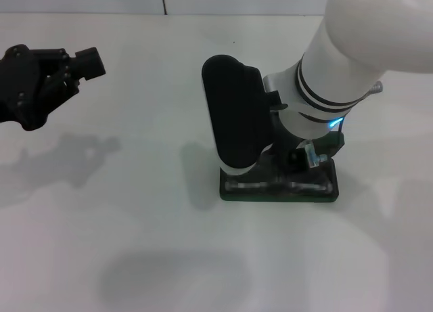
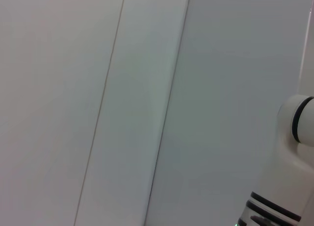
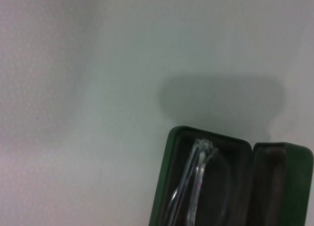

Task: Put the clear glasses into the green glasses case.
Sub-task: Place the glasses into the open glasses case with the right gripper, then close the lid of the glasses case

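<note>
While the right arm reaches down over the dark green, flat, round-cornered hinged glasses case point(image 1: 279, 189), its tool point(image 1: 306, 156) sits low against the open tray, nearly shut, and I cannot tell from any view whether it is holding anything. The colourless, see-through plastic glasses point(image 3: 194, 187) lie inside the case's dark tray, as the right wrist view shows — folded, thin arms running along the length of the compartment, one end close to the tray's rounded wall. The lid stands upright beside the tray, its dark lining facing the arm.

What could go wrong, in my judgement: if the tool is closed on the frame and lifts away, it would drag the glasses back out; if it catches the tray's rim or the raised lid while withdrawing, the light case could slide or tip on the smooth white tabletop point(image 1: 135, 244). Should the frame sit askew, the lid might not close over it — whether it lies fully flat cannot be seen.

Around the case the tabletop carries only shadows. The left tool point(image 1: 64, 72) hangs well apart to the left, dark fingers closed, idle. Nothing stands in the way except the upright lid, right beside the wrist.
</note>
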Controlling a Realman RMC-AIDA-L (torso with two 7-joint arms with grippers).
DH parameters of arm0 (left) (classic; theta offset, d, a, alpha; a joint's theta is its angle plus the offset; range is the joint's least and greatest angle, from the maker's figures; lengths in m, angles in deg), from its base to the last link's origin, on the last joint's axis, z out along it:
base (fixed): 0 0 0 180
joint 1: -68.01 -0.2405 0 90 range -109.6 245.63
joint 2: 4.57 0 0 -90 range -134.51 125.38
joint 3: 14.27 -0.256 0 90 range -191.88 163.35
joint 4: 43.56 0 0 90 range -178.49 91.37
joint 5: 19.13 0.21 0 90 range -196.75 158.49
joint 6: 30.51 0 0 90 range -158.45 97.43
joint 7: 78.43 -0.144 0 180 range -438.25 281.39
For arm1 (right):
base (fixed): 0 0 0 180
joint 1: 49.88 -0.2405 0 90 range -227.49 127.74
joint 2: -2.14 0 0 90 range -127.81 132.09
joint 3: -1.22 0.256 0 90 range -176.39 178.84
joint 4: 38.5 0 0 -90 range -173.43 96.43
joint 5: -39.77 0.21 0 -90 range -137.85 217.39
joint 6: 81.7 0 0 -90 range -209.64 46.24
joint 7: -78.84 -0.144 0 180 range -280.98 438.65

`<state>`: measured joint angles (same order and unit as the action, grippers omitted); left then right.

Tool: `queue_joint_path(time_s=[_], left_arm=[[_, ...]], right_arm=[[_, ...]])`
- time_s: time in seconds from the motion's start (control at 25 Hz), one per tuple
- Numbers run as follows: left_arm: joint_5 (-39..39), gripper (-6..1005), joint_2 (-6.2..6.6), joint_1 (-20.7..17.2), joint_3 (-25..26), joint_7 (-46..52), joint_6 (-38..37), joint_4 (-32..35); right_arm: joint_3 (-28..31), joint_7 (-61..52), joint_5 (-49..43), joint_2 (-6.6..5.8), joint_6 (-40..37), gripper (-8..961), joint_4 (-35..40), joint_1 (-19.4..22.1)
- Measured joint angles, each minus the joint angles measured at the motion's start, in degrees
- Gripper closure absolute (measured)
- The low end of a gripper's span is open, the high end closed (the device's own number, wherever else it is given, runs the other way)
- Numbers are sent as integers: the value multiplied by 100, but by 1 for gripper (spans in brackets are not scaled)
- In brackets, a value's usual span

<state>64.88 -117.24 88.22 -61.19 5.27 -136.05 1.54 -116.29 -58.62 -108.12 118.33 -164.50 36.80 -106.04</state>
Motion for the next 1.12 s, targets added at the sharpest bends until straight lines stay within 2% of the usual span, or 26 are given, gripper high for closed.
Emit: queue_joint_path(time_s=[0.48, 0.72, 0.88, 1.12], left_arm=[[3, 934, 8, -46, 10, -11, -2, -1], [-16, 934, 15, -45, 19, -8, -11, -2], [-21, 934, 17, -51, 19, 17, -29, -2], [-11, 933, 2, -76, 17, 24, -30, -2]], right_arm=[[-16, -10, 17, 0, -26, 856, 257, 125], [-23, -15, -18, 0, -129, 842, 723, 464], [127, -14, -98, 0, -210, 831, 1598, 1135], [640, 133, -313, -49, -381, 814, 3716, 2793]])
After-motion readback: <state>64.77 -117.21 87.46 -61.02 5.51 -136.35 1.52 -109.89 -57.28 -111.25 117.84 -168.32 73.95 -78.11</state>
